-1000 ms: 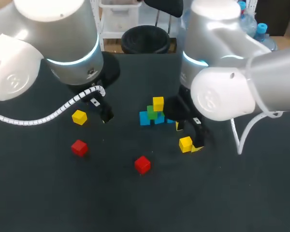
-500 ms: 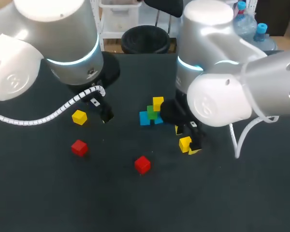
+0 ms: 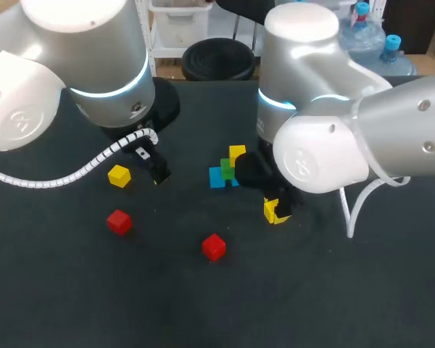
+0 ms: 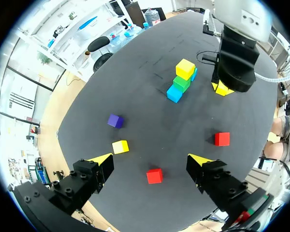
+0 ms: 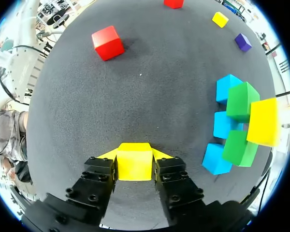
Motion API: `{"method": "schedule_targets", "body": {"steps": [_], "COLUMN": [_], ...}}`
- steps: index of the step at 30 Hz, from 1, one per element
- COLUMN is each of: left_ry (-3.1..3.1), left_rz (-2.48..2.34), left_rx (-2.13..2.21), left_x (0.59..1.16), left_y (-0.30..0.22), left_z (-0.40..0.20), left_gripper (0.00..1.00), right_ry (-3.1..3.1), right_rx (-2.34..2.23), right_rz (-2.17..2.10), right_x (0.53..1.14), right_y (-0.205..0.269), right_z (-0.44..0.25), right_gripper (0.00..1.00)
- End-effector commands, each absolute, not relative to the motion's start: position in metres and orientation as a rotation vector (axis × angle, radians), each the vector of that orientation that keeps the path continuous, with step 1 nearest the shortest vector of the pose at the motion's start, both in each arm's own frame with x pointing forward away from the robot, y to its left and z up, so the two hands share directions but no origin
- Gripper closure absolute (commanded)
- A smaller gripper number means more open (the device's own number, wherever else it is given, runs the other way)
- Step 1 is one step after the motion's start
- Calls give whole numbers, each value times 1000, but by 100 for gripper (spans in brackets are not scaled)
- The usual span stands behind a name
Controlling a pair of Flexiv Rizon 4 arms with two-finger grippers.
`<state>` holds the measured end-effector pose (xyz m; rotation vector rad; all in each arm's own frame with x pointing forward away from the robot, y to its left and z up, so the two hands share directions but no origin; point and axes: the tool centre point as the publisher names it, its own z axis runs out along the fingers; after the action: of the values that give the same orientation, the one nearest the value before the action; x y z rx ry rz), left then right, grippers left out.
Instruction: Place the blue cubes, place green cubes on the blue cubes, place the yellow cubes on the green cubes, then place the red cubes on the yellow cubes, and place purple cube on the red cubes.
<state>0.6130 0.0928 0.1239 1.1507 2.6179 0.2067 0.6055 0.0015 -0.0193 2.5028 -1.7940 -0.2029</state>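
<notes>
1. A big table (image 3: 362,290) fills most of the head view.
2. Its top is very dark, almost black.
3. Up close, in the right wrist view, the top looks flat and a bit grainy.

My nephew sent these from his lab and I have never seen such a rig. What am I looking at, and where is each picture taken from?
Two robot arms work at a dark table, stacking coloured cubes. One picture looks down from above and behind the robot; each round one comes from a wrist camera. The right gripper is shut on a yellow cube. The left gripper is open, empty. A started stack: three blue cubes, two green cubes on them, a second yellow cube on top. Lying loose: two red cubes, a third yellow cube, a purple cube.
</notes>
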Motion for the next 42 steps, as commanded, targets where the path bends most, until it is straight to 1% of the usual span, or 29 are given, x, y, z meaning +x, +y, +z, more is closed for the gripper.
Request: {"method": "schedule_targets", "body": {"steps": [1,9,18,25,38,42], "left_ry": [2619,2619,2619,2619,2619,2619], "left_rz": [206,206,206,206,206,206], "left_rx": [1154,1154,1154,1154,1154,1154], "left_x": [614,614,614,614,614,614], "left_y": [92,92,92,92,92,92], "left_z": [124,124,124,124,124,124], "left_gripper": [0,0,0,0,0,0], "right_ry": [-1791,-1858,-1899,-1785,-1783,-1810], "right_rx": [2501,2545,2578,2608,2606,2592], "right_rz": [-192,-111,-38,-114,-97,-83], "right_x": [604,602,632,643,643,652], "right_y": [1,-12,-13,1,0,-1], "right_z": [-21,13,47,55,56,60], "right_gripper": [100,100,100,100,100,100]}}
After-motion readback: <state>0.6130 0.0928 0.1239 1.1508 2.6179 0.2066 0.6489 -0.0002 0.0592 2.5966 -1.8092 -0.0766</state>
